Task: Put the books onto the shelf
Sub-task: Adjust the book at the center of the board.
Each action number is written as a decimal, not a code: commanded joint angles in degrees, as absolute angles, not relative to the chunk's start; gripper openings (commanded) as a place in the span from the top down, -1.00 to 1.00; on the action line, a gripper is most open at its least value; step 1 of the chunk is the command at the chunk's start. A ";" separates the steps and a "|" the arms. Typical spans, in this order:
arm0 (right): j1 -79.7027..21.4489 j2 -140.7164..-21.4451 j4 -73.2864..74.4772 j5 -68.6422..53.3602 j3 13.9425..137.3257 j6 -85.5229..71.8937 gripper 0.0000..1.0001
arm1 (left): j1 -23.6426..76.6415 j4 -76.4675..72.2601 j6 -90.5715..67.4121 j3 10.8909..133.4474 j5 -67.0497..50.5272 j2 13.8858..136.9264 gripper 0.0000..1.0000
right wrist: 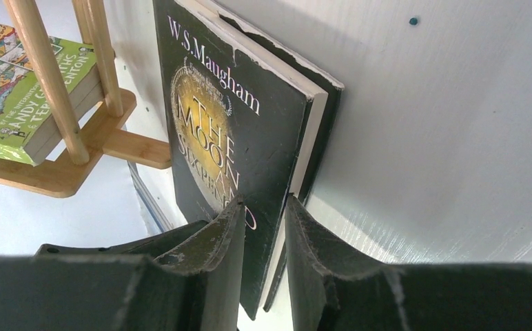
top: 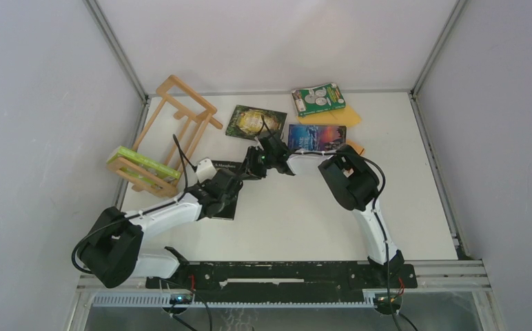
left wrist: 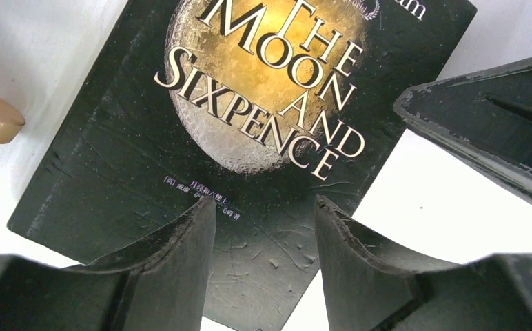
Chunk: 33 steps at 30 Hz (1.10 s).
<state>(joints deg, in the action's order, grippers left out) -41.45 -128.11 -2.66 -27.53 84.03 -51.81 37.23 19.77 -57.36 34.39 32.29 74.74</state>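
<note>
white table (top: pixel 304 221) boxed in by grey walls. from overhead i see the shelf (top: pixel 180 110) askew at the left edge with a lime-green book (top: pixel 142 162) in it. toward the back lie a second black book (top: pixel 255 122), a blue book (top: pixel 316 136) and a green circled book (top: pixel 318 98) overlapping a yellow-orange book (top: pixel 346 117). both arms cover the black book (left wrist: pixel 146 172) from up there. my left wrist camera shows its moon cover flat on the table, with the left gripper (left wrist: pixel 264 207) spread apart over its lower corner; contact i can't tell. my right wrist camera shows the right gripper (right wrist: pixel 264 203) part open at that book's edge, whose bottom is in view between the fingers.
</note>
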 commanded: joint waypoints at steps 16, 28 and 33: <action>-42.92 -131.00 -10.22 -31.82 85.70 -56.42 0.85 | 36.12 16.51 -54.80 31.03 26.64 76.84 -0.17; -40.09 -124.02 -12.74 -32.61 77.04 -55.06 1.00 | 35.83 20.35 -56.10 31.98 28.18 72.28 -0.41; -37.92 -118.67 -11.45 -32.70 72.64 -52.38 1.00 | 35.05 21.00 -56.77 32.65 27.97 70.08 -0.51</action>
